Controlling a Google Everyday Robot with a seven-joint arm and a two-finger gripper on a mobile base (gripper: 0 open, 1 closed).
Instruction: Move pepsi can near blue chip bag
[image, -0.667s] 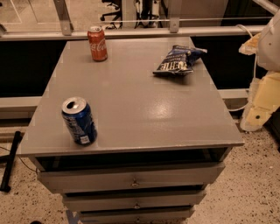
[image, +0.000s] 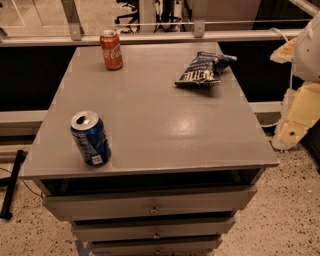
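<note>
gripper (image: 298, 119) at right edge, partly cut off

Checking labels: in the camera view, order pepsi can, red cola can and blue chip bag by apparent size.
1-2. pepsi can, blue chip bag: alike; the can is nearer, so unranked.
3. red cola can, farthest back.
The pincer sits right of the table.

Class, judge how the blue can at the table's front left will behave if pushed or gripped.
The blue can stands upright, so a high push may tip it, then roll it. Its smooth metal wall may slip. The gripper is right of the table.
</note>
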